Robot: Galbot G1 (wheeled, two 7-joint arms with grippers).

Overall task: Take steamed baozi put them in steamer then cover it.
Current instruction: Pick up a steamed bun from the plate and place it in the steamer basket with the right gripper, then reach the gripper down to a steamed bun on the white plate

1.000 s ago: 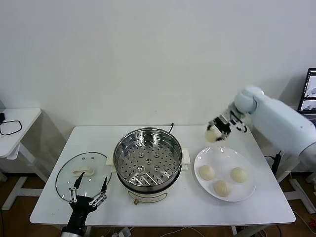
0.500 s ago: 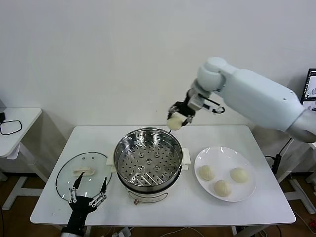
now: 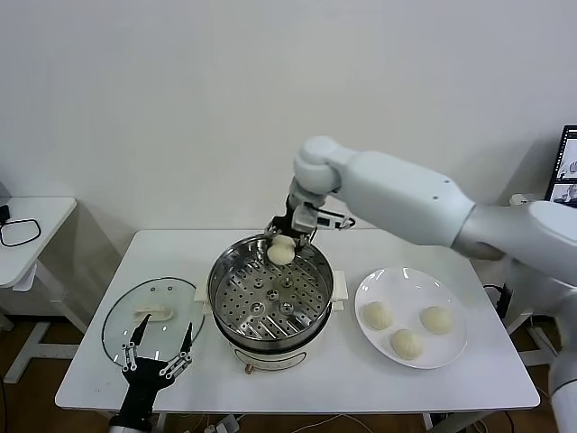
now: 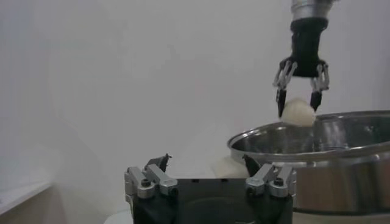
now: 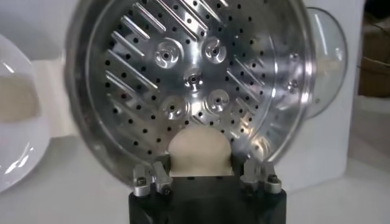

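My right gripper (image 3: 282, 242) is shut on a cream-white baozi (image 3: 281, 252) and holds it over the far rim of the steel steamer (image 3: 270, 290). The right wrist view shows the baozi (image 5: 198, 153) between the fingers, above the steamer's perforated tray (image 5: 189, 85). The left wrist view shows the right gripper (image 4: 299, 97) and the baozi (image 4: 298, 113) above the steamer rim (image 4: 317, 141). Three more baozi (image 3: 377, 315) lie on the white plate (image 3: 411, 281). The glass cover (image 3: 151, 317) lies flat on the table left of the steamer. My left gripper (image 3: 160, 352) is open at the front edge by the cover.
The white table (image 3: 297, 379) carries everything. A small white side table (image 3: 27, 225) with a black cable stands at the far left. A monitor (image 3: 565, 167) shows at the right edge. The steamer's cord (image 3: 314, 233) runs off behind it.
My right arm has swung from above the plate leftward with the baozi and brought it over the steamer's far rim. The left arm has stayed put.
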